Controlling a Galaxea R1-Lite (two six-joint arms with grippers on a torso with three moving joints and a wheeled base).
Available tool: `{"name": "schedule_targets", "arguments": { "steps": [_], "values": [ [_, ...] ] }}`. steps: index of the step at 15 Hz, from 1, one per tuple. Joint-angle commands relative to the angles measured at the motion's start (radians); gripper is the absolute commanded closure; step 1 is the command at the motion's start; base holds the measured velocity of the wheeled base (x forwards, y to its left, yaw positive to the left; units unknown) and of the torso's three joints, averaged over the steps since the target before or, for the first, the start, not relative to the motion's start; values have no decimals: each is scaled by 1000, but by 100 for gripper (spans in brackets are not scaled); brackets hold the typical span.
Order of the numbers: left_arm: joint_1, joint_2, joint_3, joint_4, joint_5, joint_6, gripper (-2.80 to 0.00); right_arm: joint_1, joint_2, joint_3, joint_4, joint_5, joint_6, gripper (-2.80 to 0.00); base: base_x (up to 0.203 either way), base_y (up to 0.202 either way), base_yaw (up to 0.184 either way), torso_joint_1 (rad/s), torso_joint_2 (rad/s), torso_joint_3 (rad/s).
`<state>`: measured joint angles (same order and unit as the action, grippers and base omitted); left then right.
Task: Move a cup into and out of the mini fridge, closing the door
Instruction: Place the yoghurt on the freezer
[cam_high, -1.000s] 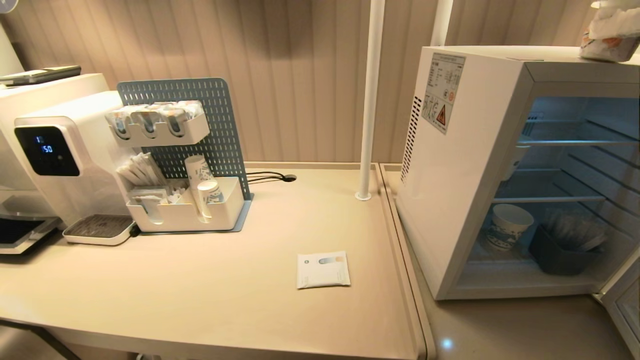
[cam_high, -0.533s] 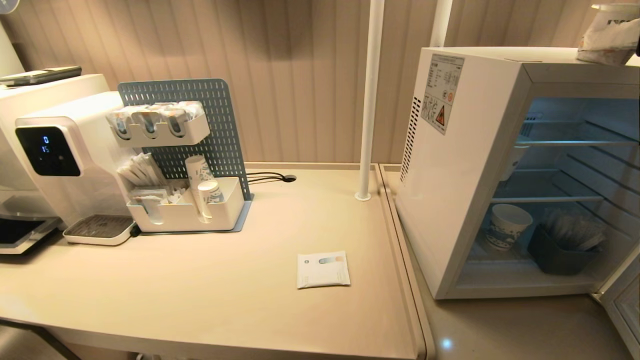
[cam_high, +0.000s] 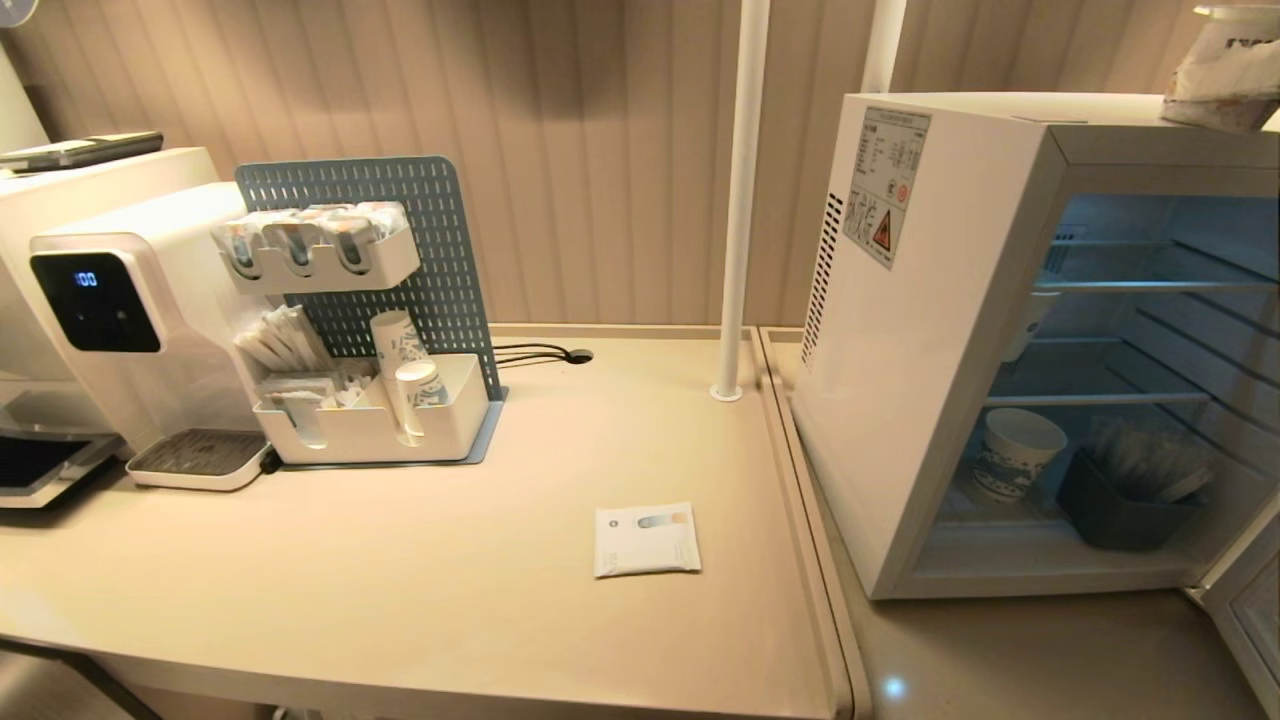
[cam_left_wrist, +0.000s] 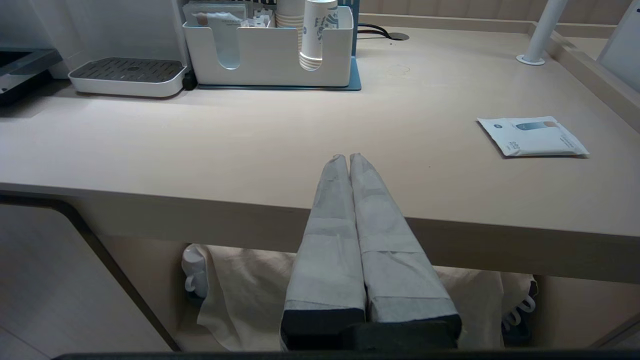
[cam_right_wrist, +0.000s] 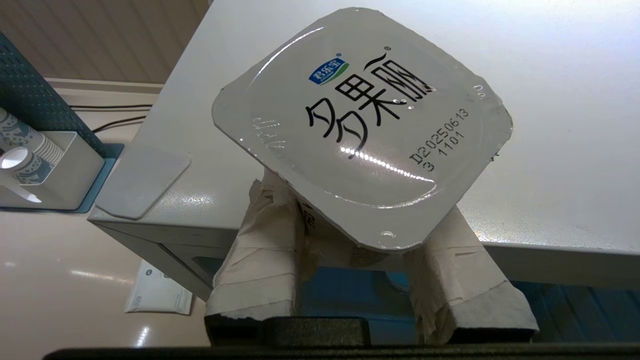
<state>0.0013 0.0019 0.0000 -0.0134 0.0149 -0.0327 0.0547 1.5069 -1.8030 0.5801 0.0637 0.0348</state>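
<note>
A beige laminate counter (cam_high: 450, 560) stretches across the scene. At its left end stands one white water dispenser (cam_high: 130, 320) with a dark display, and beside it one grey-blue perforated board (cam_high: 400, 260) carrying two white plastic bins, the lower bin (cam_high: 370, 425) holding patterned paper cups and sachets. One flat white sachet (cam_high: 646, 540) lies alone on the counter, ahead of and to the right of the left gripper (cam_left_wrist: 348, 157), whose two tape-wrapped fingers are pressed together, empty, hovering at the counter's near edge. Two slim white poles rise behind. To the right sits the boxy white mini fridge (cam_high: 930, 330), a warning sticker on its side, its pale-framed glass door (cam_high: 1245, 610) swung open at the far right. Inside are glass shelves, one blue-patterned paper cup (cam_high: 1010, 455) and one dark tub (cam_high: 1120, 505) of sachets on the bottom level. The right gripper (cam_right_wrist: 350, 235) is clamped on the small white tapered plastic cup (cam_right_wrist: 362, 127), its two padded fingers on either side below the wide rim, the glossy sealed lid with black lettering facing the wrist camera. The cup is held just above the fridge's smooth white top, near its front edge. Compared with a second ago, the cup at the head view's upper right corner has shifted slightly and the dispenser's display reading has changed; everything else is unmoved.
</note>
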Motion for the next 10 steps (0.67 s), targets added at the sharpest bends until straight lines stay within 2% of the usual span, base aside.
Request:
{"name": "schedule_targets", "arguments": {
  "steps": [1,2,10],
  "values": [
    [0,0,2,0,0,-1,0,2,-6,8,-3,1,0,0,0,0,0,0,0,0],
    [0,0,2,0,0,-1,0,2,-6,27,-8,-4,-5,-280,0,0,0,0,0,0],
    [0,0,2,0,0,-1,0,2,-38,74,-27,-2,-1,-280,0,0,0,0,0,0]
  ]
}}
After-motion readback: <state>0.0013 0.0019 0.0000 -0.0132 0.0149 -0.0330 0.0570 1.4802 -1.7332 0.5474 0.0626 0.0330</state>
